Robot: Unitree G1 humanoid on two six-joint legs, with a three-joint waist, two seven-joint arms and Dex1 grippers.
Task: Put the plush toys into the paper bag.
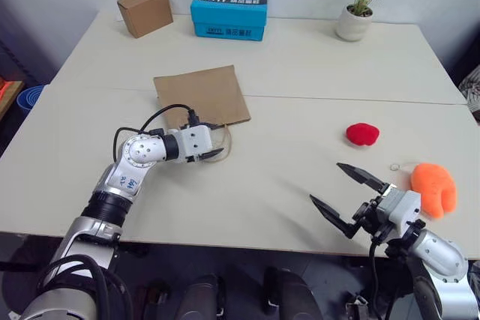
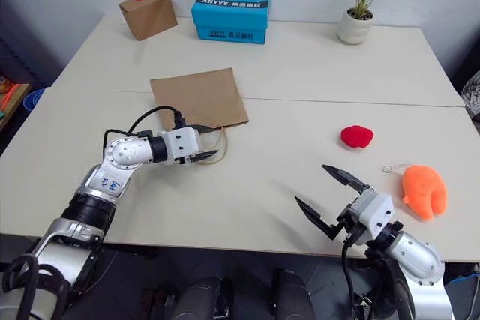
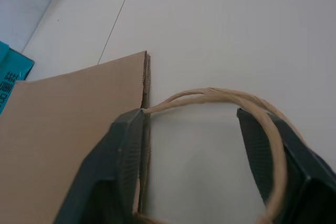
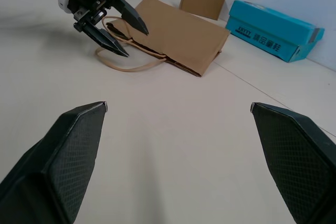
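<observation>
The brown paper bag [image 1: 201,95] lies flat on the table, its looped handles [image 1: 226,140] spilling off the near edge. My left gripper [image 1: 212,142] sits at that edge, open, with one handle loop [image 3: 220,94] lying between its fingers [image 3: 123,150]; it is not clamped. The small red plush toy [image 1: 362,133] rests to the right of the bag. Further right, near the table's front, lies the orange plush toy [image 1: 435,187] with its key ring [image 1: 395,168]. My right gripper [image 1: 325,181] hovers wide open left of the orange toy, holding nothing.
At the back of the table stand a cardboard box with a red sticker [image 1: 145,10], a blue box [image 1: 229,12] and a potted plant [image 1: 358,13]. A seam [image 1: 337,99] runs across the table beneath the bag.
</observation>
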